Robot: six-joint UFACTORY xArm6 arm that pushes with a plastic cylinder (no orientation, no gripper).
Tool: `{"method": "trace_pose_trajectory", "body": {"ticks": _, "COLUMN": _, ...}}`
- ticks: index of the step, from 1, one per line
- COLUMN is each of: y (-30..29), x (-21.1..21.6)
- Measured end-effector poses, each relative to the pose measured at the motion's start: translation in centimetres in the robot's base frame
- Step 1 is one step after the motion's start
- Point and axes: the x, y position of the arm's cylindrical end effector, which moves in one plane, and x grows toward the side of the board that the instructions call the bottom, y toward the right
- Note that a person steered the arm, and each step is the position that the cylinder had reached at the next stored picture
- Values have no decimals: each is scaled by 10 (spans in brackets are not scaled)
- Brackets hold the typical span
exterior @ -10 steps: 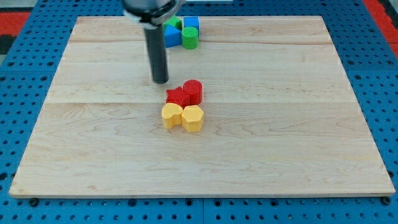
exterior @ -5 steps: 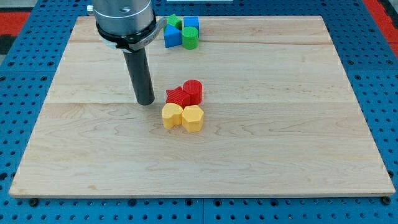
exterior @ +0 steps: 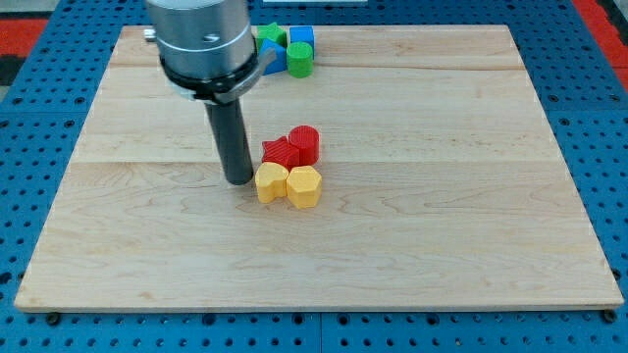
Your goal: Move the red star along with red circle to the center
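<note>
Dark rod, no jaws to open or shut, holding nothing: my tip [exterior: 238,180] rests on the board just left of the yellow blocks [exterior: 287,184], apparently at their edge. The red star [exterior: 280,152] and red circle [exterior: 305,145], touching, lie up-right of my tip near the board's [exterior: 471,216] centre. Blue [exterior: 301,37] and green blocks [exterior: 299,61] sit at the top.

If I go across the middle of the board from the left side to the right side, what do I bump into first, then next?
my tip → yellow block on the left → yellow block on the right. The red star and red circle sit just above those two, star first, then circle.
</note>
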Motion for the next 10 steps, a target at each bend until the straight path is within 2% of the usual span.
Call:
{"method": "trace_pose_trajectory", "body": {"ticks": 2, "y": 38, "x": -10}}
{"method": "trace_pose_trajectory", "body": {"ticks": 5, "y": 40, "x": -35}}
{"method": "trace_pose_trajectory", "body": {"ticks": 10, "y": 41, "x": -52}}
